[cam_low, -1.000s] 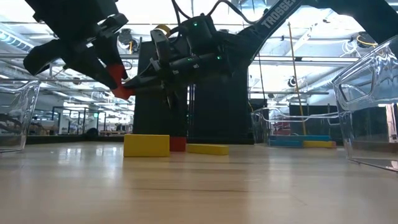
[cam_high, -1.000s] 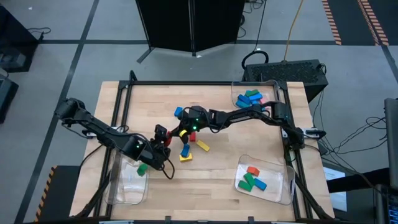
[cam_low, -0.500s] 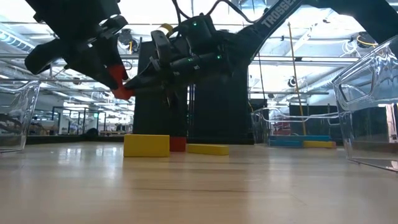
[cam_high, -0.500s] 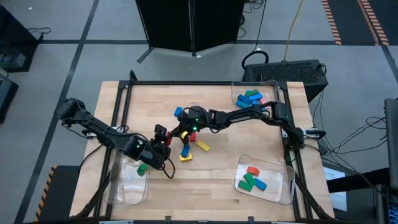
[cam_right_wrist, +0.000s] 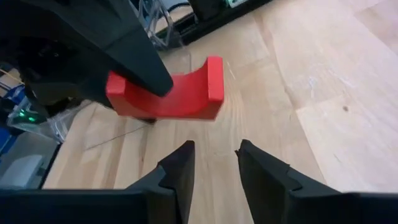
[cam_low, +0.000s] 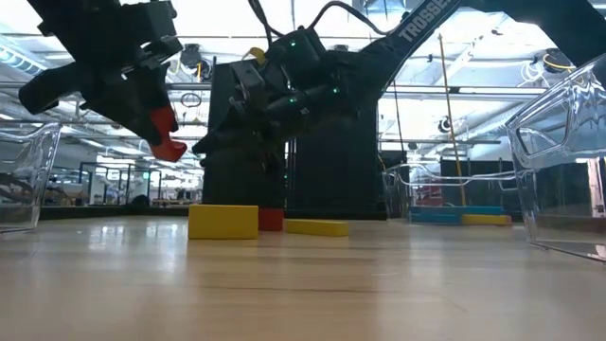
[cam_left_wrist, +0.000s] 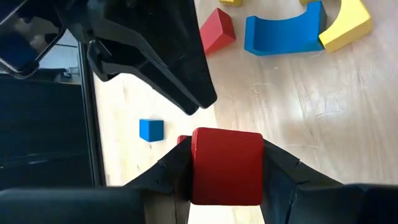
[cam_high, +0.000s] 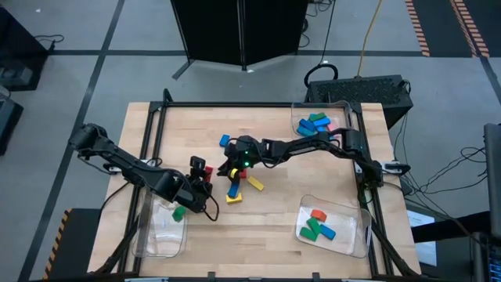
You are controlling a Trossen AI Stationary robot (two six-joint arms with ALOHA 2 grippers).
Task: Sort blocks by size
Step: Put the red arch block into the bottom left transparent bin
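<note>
- While the table (cam_high: 329,184) carries a loose pile near its centre, trays (cam_high: 333,229) at its corners hold sorted blocks.
- Left gripper (cam_left_wrist: 225,168): clenched on the red block (cam_left_wrist: 226,165), lifted above the wood beside the pile.
- Right gripper (cam_right_wrist: 212,163): fingers parted, holding nothing, facing that red block over the pile.
- Red block: judged light, rigid and smooth. Grip across its flat opposite faces.

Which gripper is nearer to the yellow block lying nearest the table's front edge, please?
The right. The right gripper hangs open just behind the yellow block, over the loose pile. The left gripper, shut on a red block, is off to the left, toward its tray.
</note>
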